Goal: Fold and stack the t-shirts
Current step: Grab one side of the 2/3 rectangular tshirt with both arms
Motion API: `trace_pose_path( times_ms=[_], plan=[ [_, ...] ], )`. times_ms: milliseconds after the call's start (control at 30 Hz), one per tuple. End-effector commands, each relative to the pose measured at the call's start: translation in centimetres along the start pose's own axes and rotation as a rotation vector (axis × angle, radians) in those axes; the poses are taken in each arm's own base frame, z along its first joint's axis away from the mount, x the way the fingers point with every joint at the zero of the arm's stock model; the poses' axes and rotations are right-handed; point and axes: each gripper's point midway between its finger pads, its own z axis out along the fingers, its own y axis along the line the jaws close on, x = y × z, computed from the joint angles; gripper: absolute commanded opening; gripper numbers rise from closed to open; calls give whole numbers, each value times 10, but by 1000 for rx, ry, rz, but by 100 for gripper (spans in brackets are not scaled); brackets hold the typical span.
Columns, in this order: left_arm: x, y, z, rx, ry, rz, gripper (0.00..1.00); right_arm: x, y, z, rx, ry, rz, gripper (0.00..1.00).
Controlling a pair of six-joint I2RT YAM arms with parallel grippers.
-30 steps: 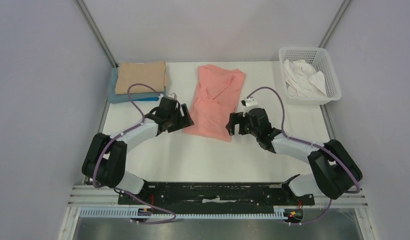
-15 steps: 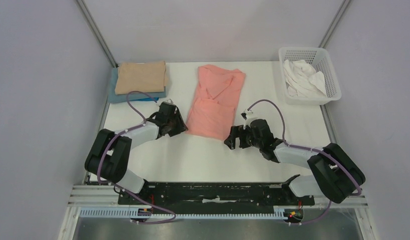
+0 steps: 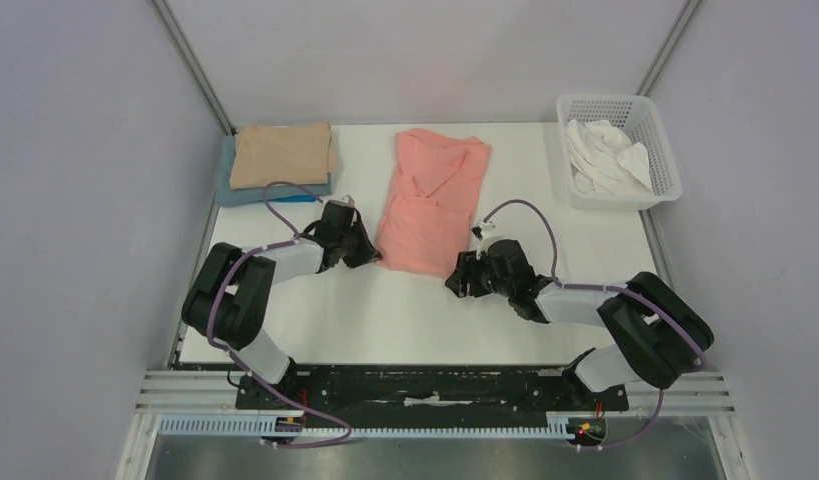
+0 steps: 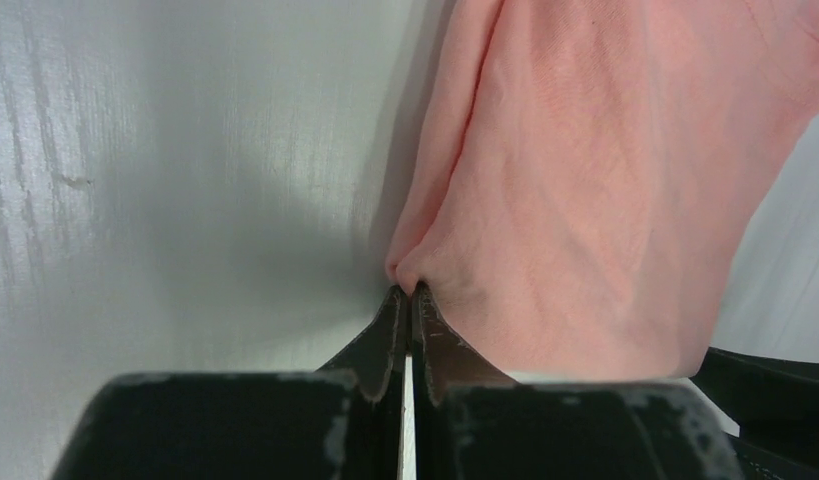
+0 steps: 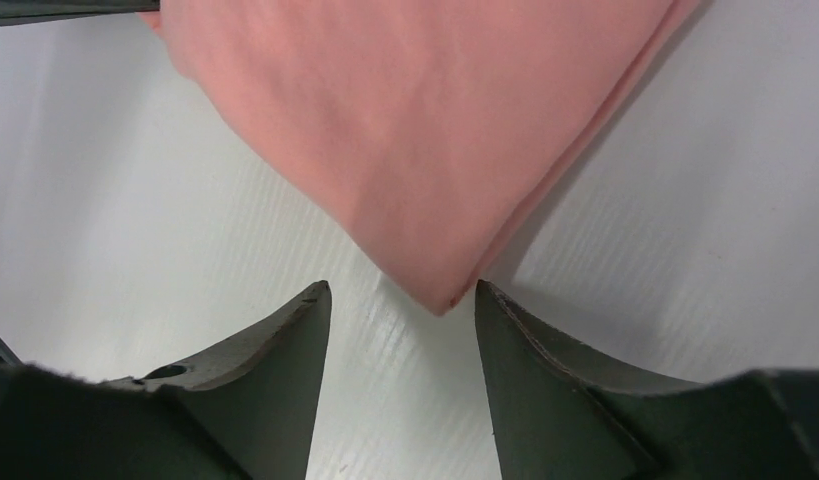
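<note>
The salmon-pink t-shirt (image 3: 430, 200) lies lengthwise on the middle of the white table, folded narrow. My left gripper (image 3: 371, 256) is at its near-left corner, and the left wrist view shows the jaws shut on a pinch of that pink cloth (image 4: 545, 180). My right gripper (image 3: 453, 281) sits low at the near-right corner. Its fingers stand apart with the pink corner tip (image 5: 447, 300) between them, not touching either one. A tan t-shirt (image 3: 282, 153) lies folded on a blue t-shirt (image 3: 228, 187) at the back left. A white t-shirt (image 3: 605, 155) lies crumpled in the basket.
The white mesh basket (image 3: 669, 170) stands at the back right corner. Grey walls and metal posts close in the table on three sides. Both arm bases sit on the black rail (image 3: 425, 385) at the near edge.
Both grippers dropped to the pink shirt's near corners. The left jaws went from wide open to shut on the cloth. The right jaws narrowed around the other corner.
</note>
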Motion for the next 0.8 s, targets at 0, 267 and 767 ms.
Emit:
trace_pose_path(
  times_ms=[0, 267, 767],
  plan=[
    [25, 19, 2, -47, 70, -26, 2, 2, -10, 11, 76, 9, -21, 54],
    [34, 15, -4, 14, 56, -81, 2, 17, -7, 18, 48, 65, -44, 4],
    [133, 38, -81, 100, 85, -84, 2, 98, 29, -54, -99, 170, -92, 0]
  ],
)
